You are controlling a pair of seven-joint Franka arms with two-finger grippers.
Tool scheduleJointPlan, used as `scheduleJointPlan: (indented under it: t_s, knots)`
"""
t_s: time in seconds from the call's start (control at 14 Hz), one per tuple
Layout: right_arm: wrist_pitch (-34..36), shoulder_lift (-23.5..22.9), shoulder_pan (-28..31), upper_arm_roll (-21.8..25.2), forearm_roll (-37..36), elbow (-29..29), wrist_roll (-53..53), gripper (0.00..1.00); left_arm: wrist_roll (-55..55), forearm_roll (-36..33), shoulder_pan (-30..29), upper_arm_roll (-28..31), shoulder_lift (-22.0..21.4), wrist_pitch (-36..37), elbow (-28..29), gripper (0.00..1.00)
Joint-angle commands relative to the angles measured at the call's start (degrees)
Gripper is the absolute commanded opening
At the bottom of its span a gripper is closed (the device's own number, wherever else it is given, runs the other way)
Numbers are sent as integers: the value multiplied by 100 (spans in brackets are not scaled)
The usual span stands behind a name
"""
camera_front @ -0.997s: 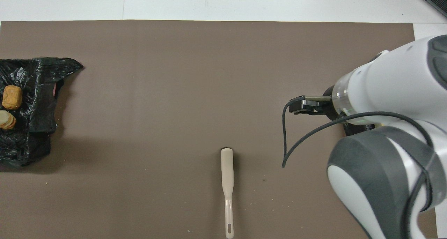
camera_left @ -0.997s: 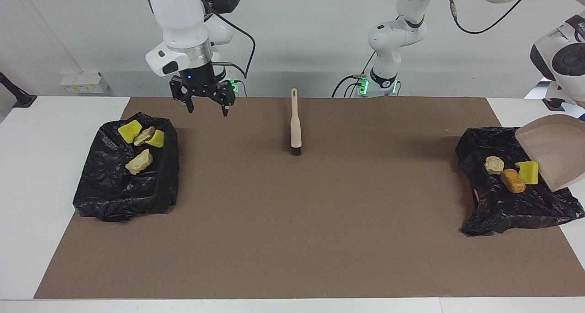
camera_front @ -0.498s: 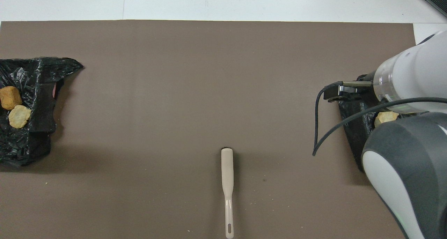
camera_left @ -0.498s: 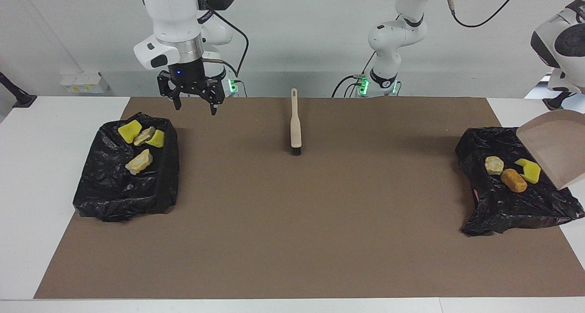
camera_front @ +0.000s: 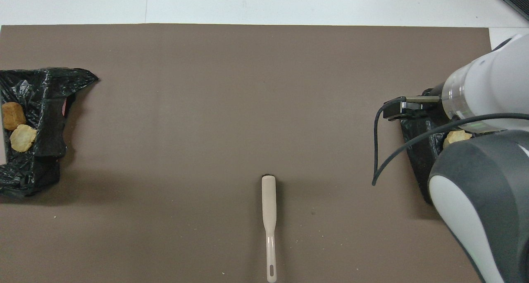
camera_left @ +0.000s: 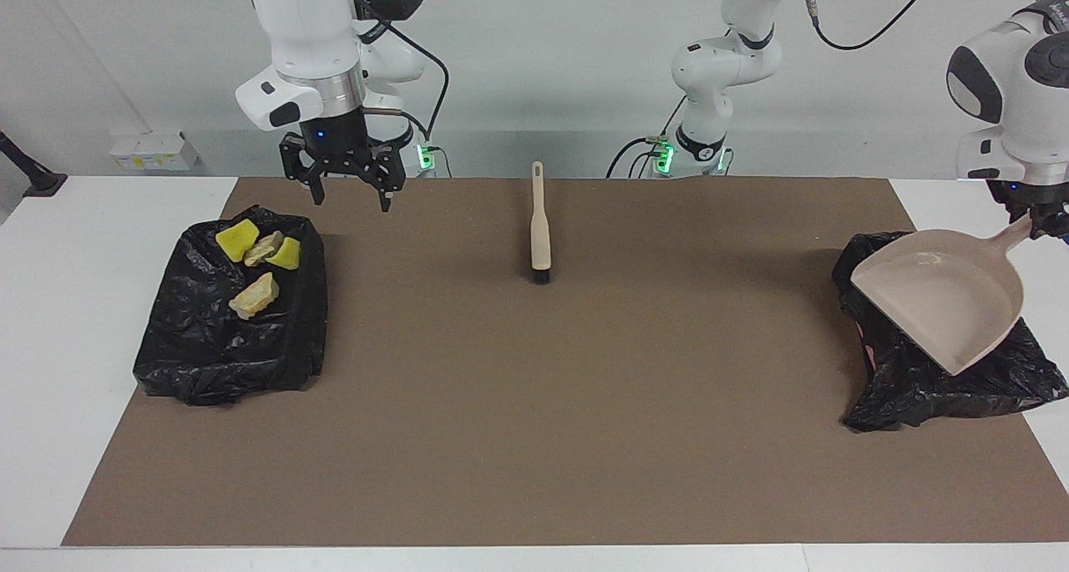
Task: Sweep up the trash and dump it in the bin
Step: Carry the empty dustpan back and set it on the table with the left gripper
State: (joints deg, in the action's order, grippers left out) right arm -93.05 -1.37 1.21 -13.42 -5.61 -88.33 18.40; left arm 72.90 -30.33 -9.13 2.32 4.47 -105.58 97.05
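The left hand (camera_left: 1038,220) sits at the edge of the facing view at the left arm's end of the surface; its fingertips are hard to make out against the dark wrist, but it is closed on the handle of the beige dustpan (camera_left: 939,292). The left arm comes down from above with its wrist tilted, and the pan hangs from the handle over the black-bagged bin (camera_left: 910,380) at that end, tipped so its hollow inside faces the facing camera. The pan covers most of that bin's opening in the facing view, so the trash inside is hidden there; in the overhead view two tan bread-like lumps (camera_front: 18,128) show on the black bag, and the bin itself is cut off by the frame edge. The right hand (camera_left: 344,189) hangs with its fingers spread wide and nothing between them, wrist vertical, over the brown mat (camera_left: 534,405) just beside the second black-bagged bin (camera_left: 225,355) at the right arm's end. In the overhead view the right arm's bulk hides most of that bin. Four pieces lie in it: two yellow sponge chunks (camera_left: 237,238) and two pale bread-like pieces (camera_left: 255,296). The beige brush (camera_left: 540,225) lies on the mat between the two arms, bristles pointing away from the robots.
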Motion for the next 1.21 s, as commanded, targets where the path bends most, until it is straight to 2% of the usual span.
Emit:
scheduleJointPlan:
  t_s: [0.0, 0.21, 0.36, 0.5, 0.64, 0.85, 1.14]
  knots:
    - [338, 189, -155, 295, 69, -17, -336, 100, -1020, 501, 367, 58, -245, 388, 200, 0]
    - [516, 312, -226, 419, 78, -35, -434, 100, -2416, 1053, 841, 32, -315, 801, 262, 0]
    - [690, 313, -331, 760, 471, 34, -521, 100, -3698, 1589, 1254, 31, -368, 952, 306, 0]
    - [814, 330, -428, 858, 447, 70, -539, 100, -4754, 2038, 1615, 31, -394, 1022, 350, 0]
    - [806, 330, -402, 1025, 465, 70, -810, 100, -5721, 2478, 2071, 31, -412, 1014, 376, 0]
    - [806, 330, -411, 1034, 395, 70, -1031, 100, -6952, 3050, 2748, 31, -412, 882, 367, 0]
    - [841, 243, -437, 1043, 289, 88, -1154, 100, -8070, 3227, 3653, 31, -299, 523, 341, 0]
